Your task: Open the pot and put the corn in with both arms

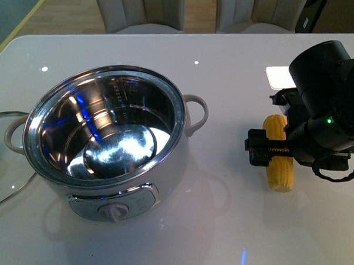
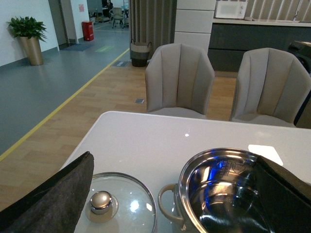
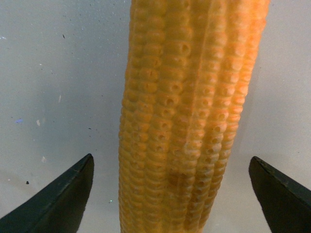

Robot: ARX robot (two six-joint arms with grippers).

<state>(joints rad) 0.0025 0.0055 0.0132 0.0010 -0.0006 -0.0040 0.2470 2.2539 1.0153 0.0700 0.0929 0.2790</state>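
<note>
With the pot (image 1: 169, 159) open, the corn (image 1: 280, 178) is straddled by the spread right gripper (image 3: 171, 160); closing is called for next.

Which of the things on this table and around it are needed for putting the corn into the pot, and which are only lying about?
For the job: pot, corn, glass lid already off, right claw open astride the corn, left claw open.
Lying about: chairs, potted plant, basket, microwave.

Pot (image 1: 170, 167) mouth unobstructed (lid (image 1: 2, 175) aside)
</note>
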